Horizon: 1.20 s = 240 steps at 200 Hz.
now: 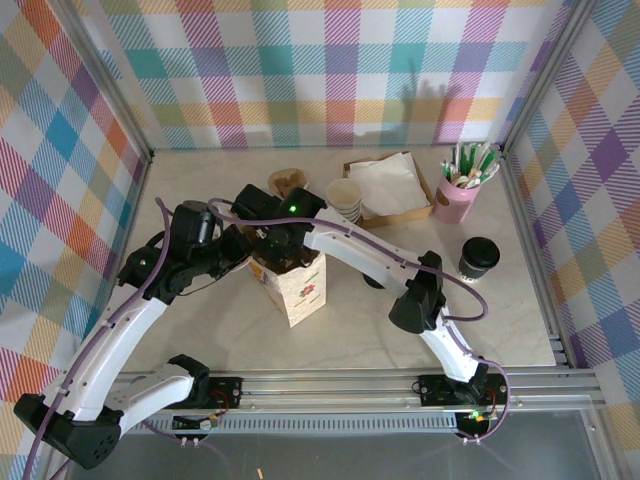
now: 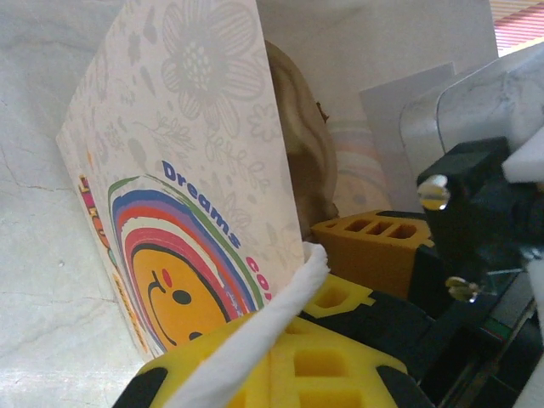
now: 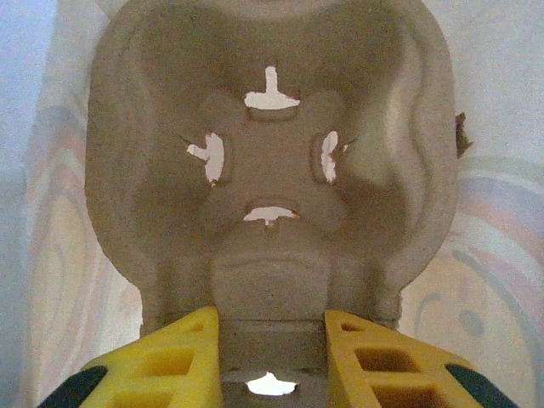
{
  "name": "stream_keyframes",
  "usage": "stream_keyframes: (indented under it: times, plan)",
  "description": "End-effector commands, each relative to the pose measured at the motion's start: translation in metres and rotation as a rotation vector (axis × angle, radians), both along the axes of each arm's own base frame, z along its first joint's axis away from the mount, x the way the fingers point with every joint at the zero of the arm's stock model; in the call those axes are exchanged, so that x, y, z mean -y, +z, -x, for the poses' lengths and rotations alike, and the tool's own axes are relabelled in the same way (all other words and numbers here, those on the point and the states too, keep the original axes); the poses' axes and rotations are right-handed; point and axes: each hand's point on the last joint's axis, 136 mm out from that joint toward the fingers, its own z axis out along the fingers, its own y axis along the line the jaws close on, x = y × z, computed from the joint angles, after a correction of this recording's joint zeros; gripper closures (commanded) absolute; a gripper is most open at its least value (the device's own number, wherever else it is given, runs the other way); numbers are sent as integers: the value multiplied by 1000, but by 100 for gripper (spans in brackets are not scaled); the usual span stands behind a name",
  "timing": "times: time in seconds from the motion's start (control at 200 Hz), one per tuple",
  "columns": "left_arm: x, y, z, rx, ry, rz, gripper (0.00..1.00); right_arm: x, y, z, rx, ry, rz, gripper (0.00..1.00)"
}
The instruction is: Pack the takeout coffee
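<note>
The takeout coffee (image 1: 479, 257), a cream cup with a black lid, stands on the table at the right, apart from both arms. A printed paper bag (image 1: 293, 287) stands upright at the centre. My left gripper (image 1: 243, 252) is at the bag's left rim. In the left wrist view the left gripper (image 2: 280, 336) is shut on the bag's white twisted handle (image 2: 285, 297), beside the smiley print on the paper bag (image 2: 183, 212). My right gripper (image 1: 284, 243) reaches into the bag's mouth. The right gripper (image 3: 272, 344) is shut on a brown pulp cup carrier (image 3: 272, 153) inside the bag.
At the back stand a stack of lidless cups (image 1: 345, 200), a box of napkins (image 1: 388, 184), a pink holder of straws (image 1: 456, 196) and another pulp carrier (image 1: 287, 181). Checked walls close the table on three sides.
</note>
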Motion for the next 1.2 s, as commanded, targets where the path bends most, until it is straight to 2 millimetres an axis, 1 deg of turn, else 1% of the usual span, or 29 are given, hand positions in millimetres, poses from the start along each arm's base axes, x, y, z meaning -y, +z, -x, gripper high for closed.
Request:
stream_keyframes:
  times: [0.0, 0.08, 0.285, 0.44, 0.665, 0.81, 0.935, 1.195]
  plan:
    - [1, 8, -1, 24, -4, 28, 100, 11, 3, -3, 67, 68, 102, 71]
    - [0, 9, -1, 25, -2, 27, 100, 12, 0, -3, 71, 76, 114, 71]
    - [0, 10, -2, 23, 1, 25, 100, 13, -18, 3, 30, 95, 147, 71]
    - [0, 11, -1, 23, 1, 23, 100, 12, -25, 6, 3, 94, 146, 71]
    - [-1, 11, 0, 22, 4, 22, 100, 13, -29, 13, -47, 60, 125, 71]
    - [1, 13, -1, 25, 15, 52, 100, 13, -38, 17, -93, 22, 106, 71]
    - [2, 15, 3, 21, -1, 57, 100, 12, -42, 19, -142, -19, 68, 71]
    - [-4, 7, 16, -7, -1, 40, 100, 9, -51, 20, -222, -62, 20, 71]
